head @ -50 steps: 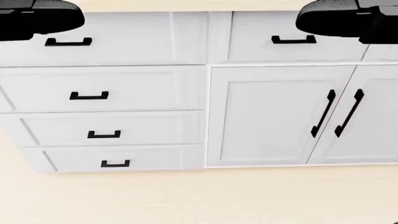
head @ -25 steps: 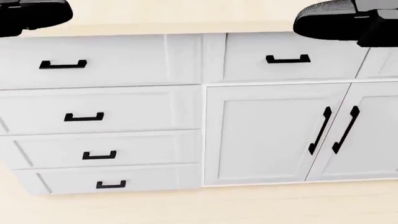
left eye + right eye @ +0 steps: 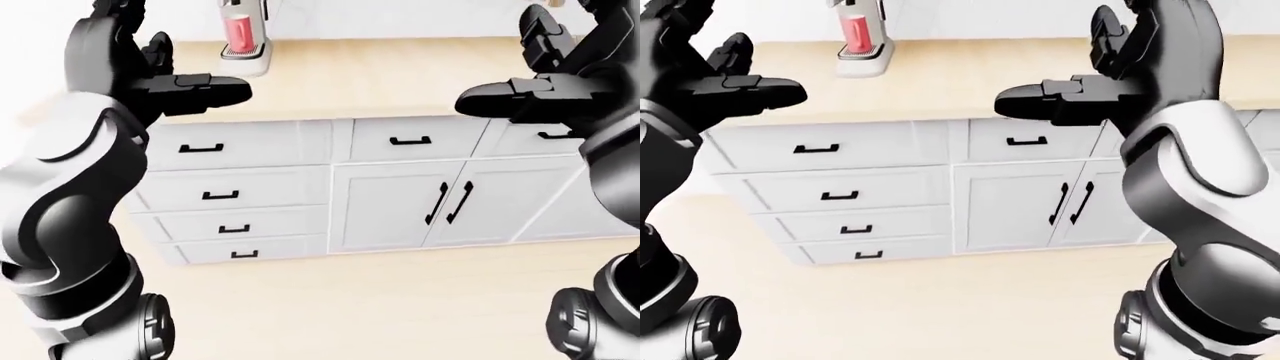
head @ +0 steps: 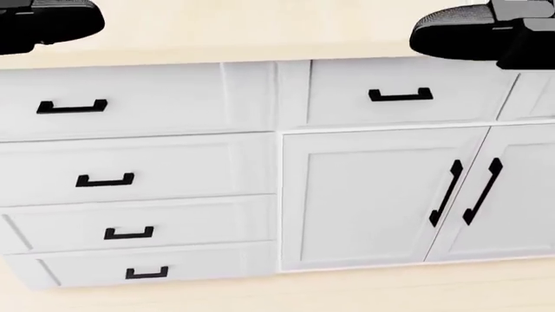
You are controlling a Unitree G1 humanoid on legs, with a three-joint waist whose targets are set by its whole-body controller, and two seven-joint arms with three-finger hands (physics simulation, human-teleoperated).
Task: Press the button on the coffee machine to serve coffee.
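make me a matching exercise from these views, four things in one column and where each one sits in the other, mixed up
Things:
1. coffee machine
2. red cup
3. pair of long vertical door handles
4. left robot hand

Places:
A. on the white cabinet doors, right of the drawer stack, left-eye view
B. on the wooden counter, top of left-eye view, left of centre
C. raised at the upper left of left-eye view, fingers open, holding nothing
D. standing on the machine's base

Pairs: 1-B, 2-D, 3-A, 4-C
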